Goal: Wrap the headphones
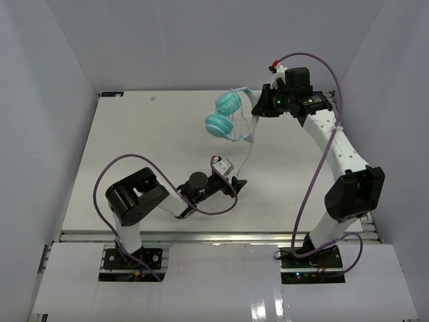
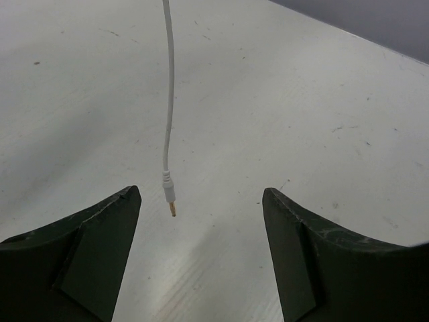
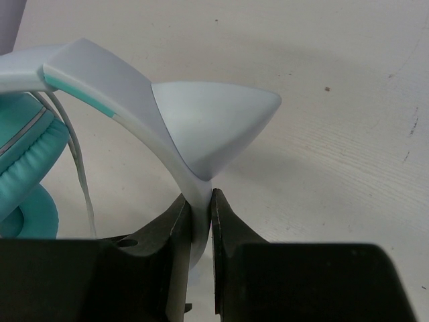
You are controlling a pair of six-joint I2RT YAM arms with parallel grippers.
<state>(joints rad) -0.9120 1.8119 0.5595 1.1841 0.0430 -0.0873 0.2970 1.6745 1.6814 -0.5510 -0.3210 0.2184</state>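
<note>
The teal headphones [image 1: 223,115] hang in the air above the far middle of the table, earcups to the left. My right gripper [image 1: 260,109] is shut on their pale headband [image 3: 167,127], held between the jaws. The teal earcups [image 3: 23,168] show at the left of the right wrist view. The thin whitish cord [image 1: 247,153] hangs from the headphones toward my left gripper [image 1: 236,182]. In the left wrist view the cord [image 2: 169,100] ends in a gold plug [image 2: 171,201] just inside the left finger. My left gripper [image 2: 201,221] is open and empty, low over the table.
The white table [image 1: 134,147] is walled at the back and on both sides. Thick purple cables [image 1: 120,168] loop around each arm. The left arm lies folded low near the front edge.
</note>
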